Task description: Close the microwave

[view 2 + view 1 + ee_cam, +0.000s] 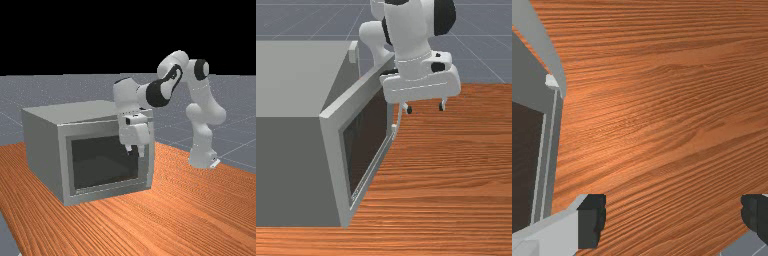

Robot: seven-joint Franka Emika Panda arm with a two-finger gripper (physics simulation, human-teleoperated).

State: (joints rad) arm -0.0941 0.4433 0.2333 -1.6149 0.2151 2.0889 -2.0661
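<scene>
While my gripper (425,108) hangs outside the door (336,150), its two fingers stand spread wide. Microwave (286,170) sits on the wooden table (456,200), at the front view's left; door ajar, angled off the body. Curved handle (400,120) near my fingers in the front view.

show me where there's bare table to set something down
Bare table runs from the microwave door to the front view's right and bottom edges. It is crowded at the door's handle, where the gripper hangs close by.
</scene>
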